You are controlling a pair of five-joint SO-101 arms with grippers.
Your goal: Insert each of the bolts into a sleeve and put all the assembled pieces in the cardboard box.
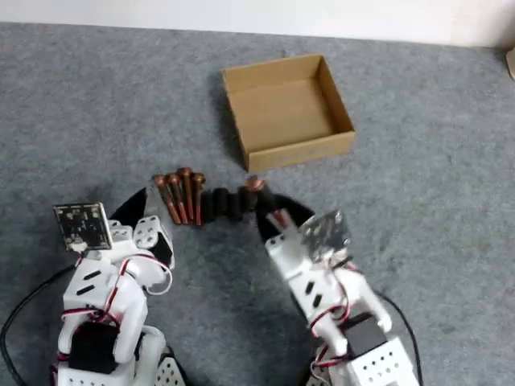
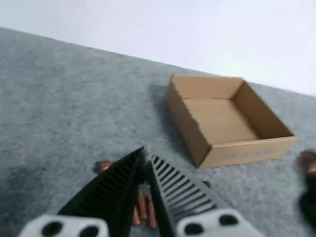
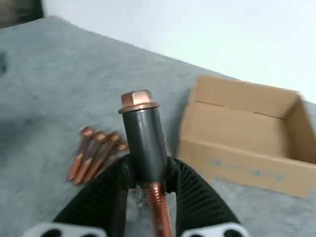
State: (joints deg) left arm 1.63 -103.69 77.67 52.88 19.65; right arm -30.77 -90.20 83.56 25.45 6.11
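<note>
**Right wrist view: bolt and sleeve pinched together, box standing empty**

Right wrist view shows the right gripper [image 3: 148,175] clamped on a dark sleeve [image 3: 143,143]. A copper bolt [image 3: 138,100] runs through that sleeve. Its hex head sits on the far end and its threaded shaft sticks out of the near end, between the black fingers. The piece is lifted off the grey mat [image 3: 59,84] and points away from the wrist. Four loose bolts [image 3: 96,152] lie side by side on the mat beyond it. The cardboard box [image 3: 247,163] stands open further off, on the other side.

From the high view, the right gripper [image 1: 269,213] sits just short of the box's near wall, with the held bolt's head [image 1: 254,184] close to that wall. The cardboard box [image 1: 299,151] has nothing in it. Spare black sleeves [image 1: 224,203] lie in a row on the mat [image 1: 418,209], between the held piece and the loose bolts [image 1: 181,193]. The bolts touch one another and their heads point toward the box.

The left gripper [image 1: 137,211] hangs just beside the loose bolts, on the side away from the sleeves. In the left wrist view, the left gripper [image 2: 147,159] has its ribbed fingers pressed together at the tips, gripping nothing. The loose bolts [image 2: 143,207] lie just under them, and the box [image 2: 247,154] is well beyond.
</note>
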